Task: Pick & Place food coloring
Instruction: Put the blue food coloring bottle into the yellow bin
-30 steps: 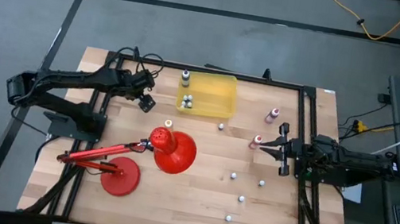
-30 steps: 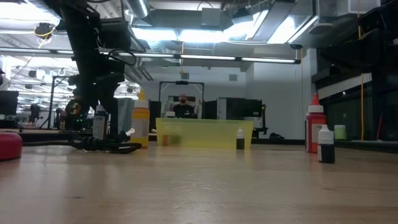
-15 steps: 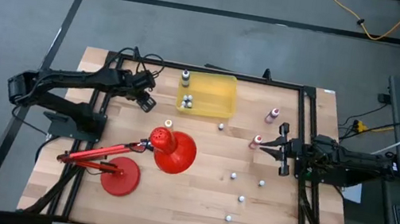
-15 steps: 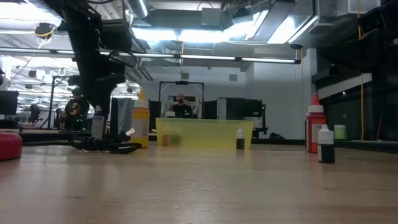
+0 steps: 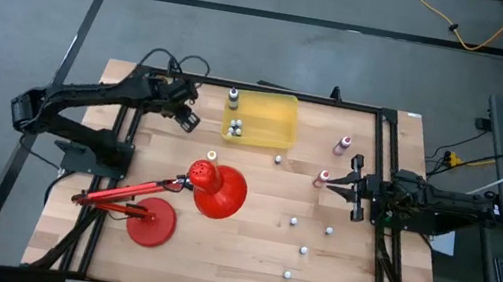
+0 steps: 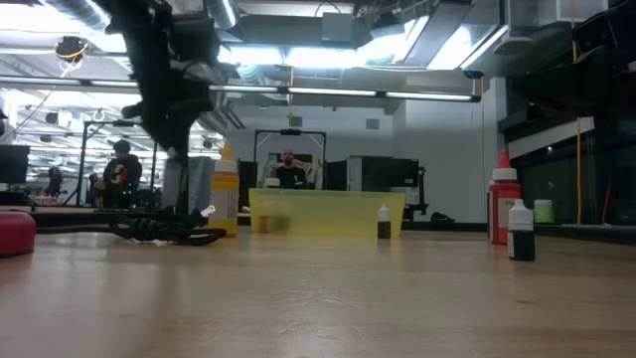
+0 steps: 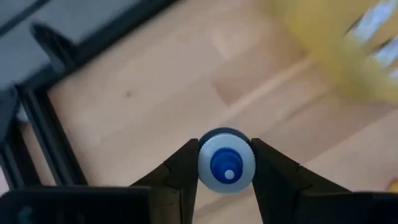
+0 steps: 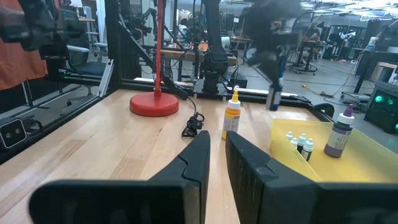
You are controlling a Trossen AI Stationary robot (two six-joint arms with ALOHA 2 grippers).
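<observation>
Holding a small blue food coloring bottle (image 7: 226, 167) between its fingers, our left gripper (image 5: 182, 116) hangs above the far left part of the table (image 5: 244, 251), just left of the yellow bin (image 5: 280, 117); our left wrist view shows the bottle's pale cap end-on, clamped on both sides. We see our right gripper (image 5: 356, 189) waiting at the right edge of the table, its jaws nearly closed with only a thin gap and nothing between them. Four small bottles (image 5: 235, 128) lie in the near left corner of the bin, and a taller dark bottle with a pale cap (image 5: 233, 97) stands just outside its far left corner. A pink bottle (image 5: 341, 145) stands toward the far right, and another red-pink one (image 5: 322, 180) is just left of our right gripper. More tiny bottles (image 5: 277, 157) are scattered over the near right area: one just near of the bin, and others at (image 5: 293, 222), (image 5: 328, 231), (image 5: 303, 250) and (image 5: 287, 274). A red desk lamp (image 5: 215, 190) lies across the near left part, its round base (image 5: 150, 223) nearer the front edge, with a yellow bottle (image 5: 212, 156) just beyond its shade. In our low view, a person (image 6: 290, 171) shows behind the bin.
</observation>
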